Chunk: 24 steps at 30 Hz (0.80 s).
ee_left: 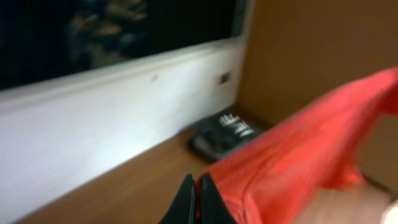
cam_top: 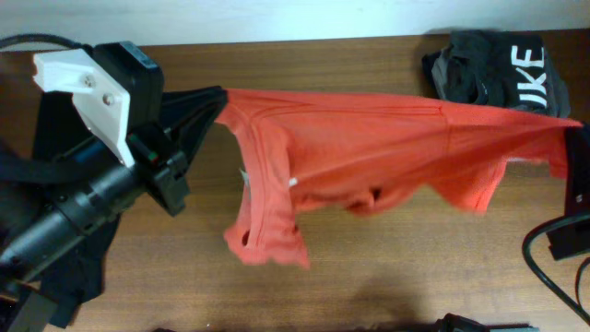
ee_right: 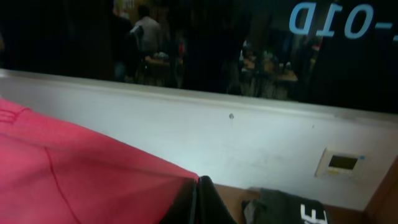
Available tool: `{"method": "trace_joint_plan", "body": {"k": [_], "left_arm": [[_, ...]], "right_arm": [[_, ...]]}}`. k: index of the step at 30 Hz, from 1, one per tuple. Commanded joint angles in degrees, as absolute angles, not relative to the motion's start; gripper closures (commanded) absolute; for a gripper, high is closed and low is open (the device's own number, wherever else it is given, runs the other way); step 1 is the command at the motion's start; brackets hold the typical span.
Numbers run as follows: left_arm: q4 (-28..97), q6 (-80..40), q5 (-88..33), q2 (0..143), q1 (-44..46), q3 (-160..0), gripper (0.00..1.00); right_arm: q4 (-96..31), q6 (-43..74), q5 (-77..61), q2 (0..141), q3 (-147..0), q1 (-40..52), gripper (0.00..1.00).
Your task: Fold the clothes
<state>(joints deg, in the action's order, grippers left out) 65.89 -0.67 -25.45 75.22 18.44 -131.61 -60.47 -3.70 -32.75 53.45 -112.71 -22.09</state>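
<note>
1. The T-shirt, soft orange-red cotton, hangs stretched in a creased band above the middle of the wooden desk, its lower edge sagging in folds.
2. The left gripper has its slim black fingers pinched tight on the shirt's left end.
3. The right gripper is clamped on the right end, by the desk's right edge.
4. A crumpled dark grey garment with white letters lies at the back right corner.
5. A limp black garment lies at the left edge.

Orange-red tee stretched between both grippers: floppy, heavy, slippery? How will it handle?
Likely very floppy: the orange-red T-shirt sags and bunches below the taut line between the left gripper and right gripper. Probably light: two small pinches carry it. Seemingly not slippery, since both pinched edges hold under tension.
</note>
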Motion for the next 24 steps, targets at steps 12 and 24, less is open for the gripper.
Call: {"method": "trace_joint_plan", "body": {"k": [12,24], "left_arm": [[66.1,0.9,10.4,95.6,16.5,-132.0,0.99],[62.7,0.9,10.3,112.6,14.5,-132.0,0.99]], "right_arm": [[-66.2,-4.4,-28.9,71.9,-112.5,-22.9,0.96],[-64.5,-5.8,-31.5,96.2,-112.5,-15.0,0.96]]}}
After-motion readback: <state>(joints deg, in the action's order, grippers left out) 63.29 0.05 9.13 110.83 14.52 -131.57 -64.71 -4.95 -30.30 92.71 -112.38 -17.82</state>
